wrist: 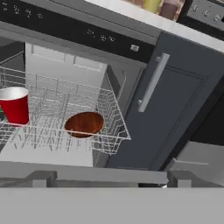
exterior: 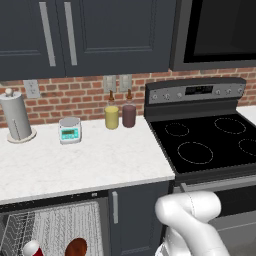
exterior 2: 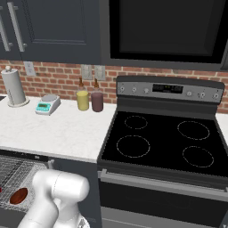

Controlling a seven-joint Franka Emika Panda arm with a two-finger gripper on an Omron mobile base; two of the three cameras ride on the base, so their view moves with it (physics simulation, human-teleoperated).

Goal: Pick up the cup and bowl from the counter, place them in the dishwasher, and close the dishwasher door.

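So the red cup [wrist: 14,105] is parked upright in the pulled-out wire rack [wrist: 105,109] of the dishwasher [wrist: 65,35], with the reddish-brown bowl [wrist: 84,124] sat just beside it, not touching. A dark cabinet door [wrist: 175,105] is seen next to the rack. The counter [exterior: 75,160] above carries a paper-towel holder [exterior: 17,117], a small scale [exterior: 70,130] and two bottles [exterior: 120,114]. The claw is spread wide, nothing held.

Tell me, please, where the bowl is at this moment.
The bowl lies in the wire rack of the open dishwasher, under the counter. In the hand view the cup stands to its left, apart from it.
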